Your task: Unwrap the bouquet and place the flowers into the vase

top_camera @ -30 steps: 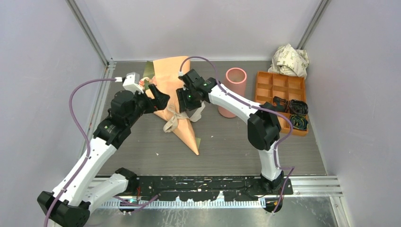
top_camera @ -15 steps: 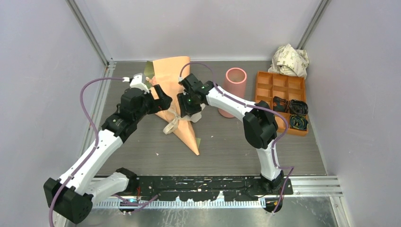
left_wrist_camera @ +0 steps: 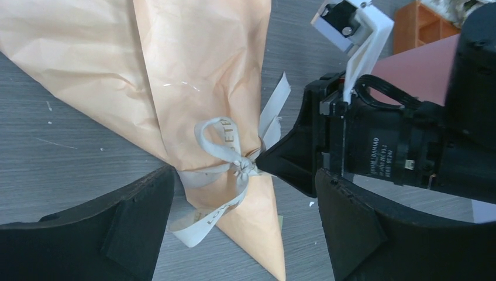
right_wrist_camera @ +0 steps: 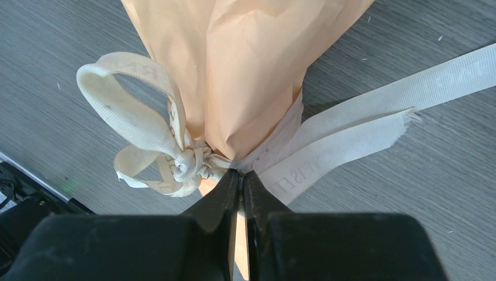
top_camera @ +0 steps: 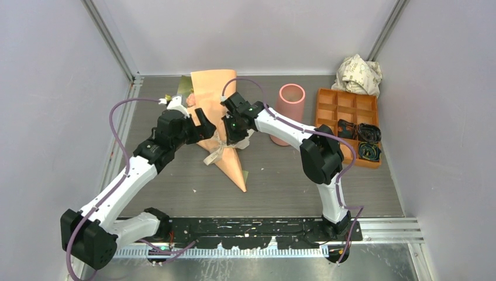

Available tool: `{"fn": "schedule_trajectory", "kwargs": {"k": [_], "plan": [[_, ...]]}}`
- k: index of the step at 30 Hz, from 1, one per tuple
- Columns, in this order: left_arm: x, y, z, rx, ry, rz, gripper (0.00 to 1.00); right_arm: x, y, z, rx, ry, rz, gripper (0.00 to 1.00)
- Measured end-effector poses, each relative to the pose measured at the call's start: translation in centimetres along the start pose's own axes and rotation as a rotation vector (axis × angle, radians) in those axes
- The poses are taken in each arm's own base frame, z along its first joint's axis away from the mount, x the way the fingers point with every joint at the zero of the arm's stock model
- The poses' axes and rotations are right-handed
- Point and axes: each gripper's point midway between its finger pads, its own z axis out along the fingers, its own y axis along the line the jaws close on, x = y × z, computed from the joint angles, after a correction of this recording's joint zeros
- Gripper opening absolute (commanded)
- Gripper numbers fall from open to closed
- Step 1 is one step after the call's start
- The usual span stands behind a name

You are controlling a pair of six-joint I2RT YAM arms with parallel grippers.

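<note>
The bouquet [top_camera: 212,92] lies on the table as a peach paper cone, its tip pointing toward the near edge. Beige ribbon [top_camera: 214,152] is tied round its narrow part. Some flowers show at the paper's left edge. My right gripper [right_wrist_camera: 238,173] is shut on a ribbon tail right beside the knot [right_wrist_camera: 190,164]. My left gripper [left_wrist_camera: 243,193] stands open, both fingers well above the cone [left_wrist_camera: 193,70], touching nothing. The salmon-pink vase [top_camera: 289,111] stands upright to the right of the right gripper [top_camera: 232,136].
An orange compartment tray [top_camera: 327,100] sits at the right with black cables [top_camera: 364,140] in its near cells. Crumpled white printed paper [top_camera: 358,73] lies in the back right corner. Enclosure walls stand on three sides.
My right gripper has closed onto the ribbon at the knot. The left arm has moved down, bringing its open gripper over the cone's tied part.
</note>
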Motion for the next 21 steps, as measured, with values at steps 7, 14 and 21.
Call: {"fn": "schedule_trajectory", "kwargs": {"k": [7,14,21], "plan": [[1.7,1.1,2.8,-0.048,0.048,0.003,0.89,0.3,-0.1,0.2,0.002,0.006,0.010,0.45],[4.6,2.9,8.0,-0.125,0.144,0.010,0.90,0.8,-0.2,-0.3,-0.001,0.003,0.027,0.50],[4.5,3.3,12.2,-0.166,0.164,0.000,0.90,1.4,-0.4,-1.9,-0.001,-0.012,0.039,0.42]]}}
